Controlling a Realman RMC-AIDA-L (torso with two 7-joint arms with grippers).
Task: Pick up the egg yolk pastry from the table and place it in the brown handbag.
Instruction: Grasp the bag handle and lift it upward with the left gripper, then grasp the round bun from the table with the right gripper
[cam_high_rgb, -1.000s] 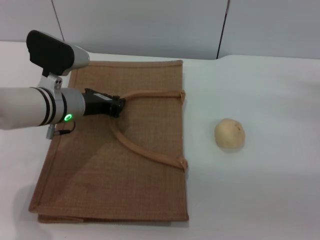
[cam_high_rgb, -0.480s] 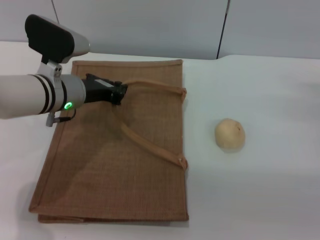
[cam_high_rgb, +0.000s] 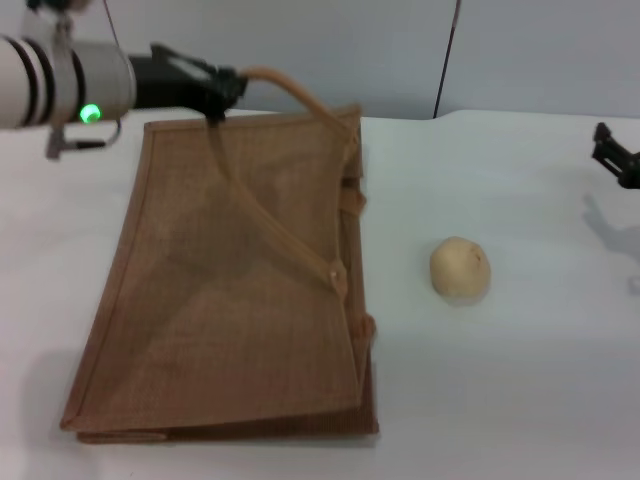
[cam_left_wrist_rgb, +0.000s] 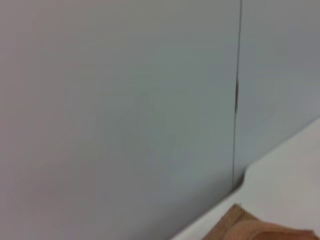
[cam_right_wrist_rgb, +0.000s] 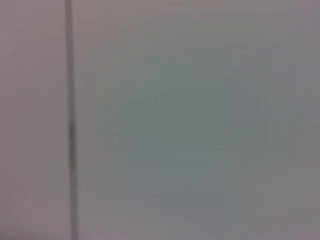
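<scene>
on the left: bag flap hoisted, pastry untouched

up at the back-left of the head view i see my left gripper (cam_high_rgb: 222, 90) clamped on the strap handle (cam_high_rgb: 290, 90) of the brown handbag (cam_high_rgb: 230, 300). upper panel of the bag is raised and tilted, hinged along its left edge; right-hand edge stands off the lower panel, which lies flat on the table (cam_high_rgb: 520, 380). second handle strap (cam_high_rgb: 270, 225) runs diagonally across the raised panel. egg yolk pastry (cam_high_rgb: 460, 267) sits on the table right of the bag, near it but not touching. right gripper (cam_high_rgb: 612, 152) just pokes in at the right edge, well apart from the pastry; can't tell if its fingers are spread or closed. left wrist view shows grey wall, a strip of table, and a bag corner (cam_left_wrist_rgb: 240, 225). right wrist view only shows blank wall.
</scene>
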